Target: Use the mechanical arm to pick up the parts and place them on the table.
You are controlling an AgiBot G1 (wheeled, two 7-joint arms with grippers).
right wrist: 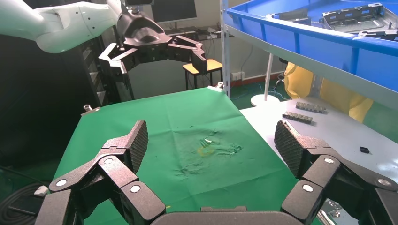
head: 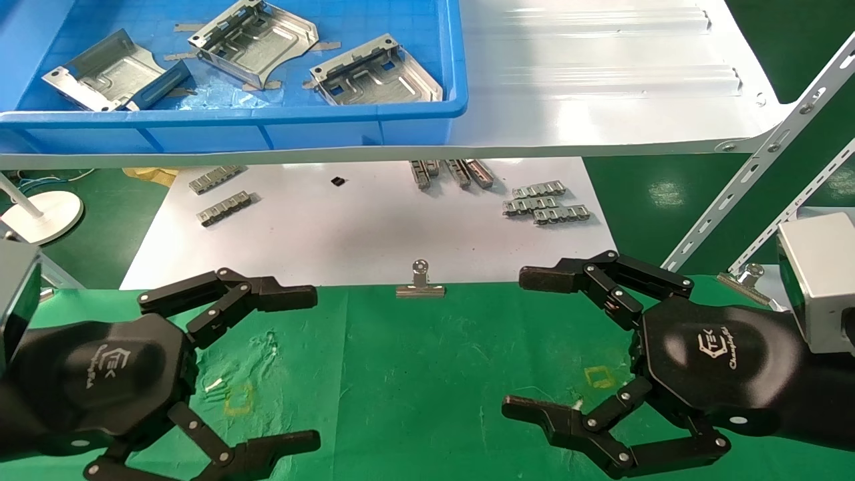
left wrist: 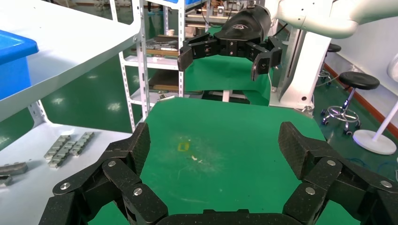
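Three silver stamped parts lie in a blue bin (head: 234, 120) on the white shelf: one on the left (head: 110, 72), one in the middle (head: 257, 37), one on the right (head: 377, 73). My left gripper (head: 314, 367) hovers open and empty over the green cloth table (head: 414, 374) at the near left, at about the bin's height. In its wrist view (left wrist: 213, 150) only bare cloth and a yellow square lie between the jaws. My right gripper (head: 518, 341) is open and empty over the cloth at the near right, as its wrist view (right wrist: 211, 147) shows.
The white shelf (head: 601, 80) overhangs a white sheet (head: 367, 227) with small grey linked strips (head: 544, 204). Binder clips (head: 420, 284) hold the cloth's far edge. Slanted perforated shelf braces (head: 755, 160) stand at the right. A white round base (head: 40, 214) sits far left.
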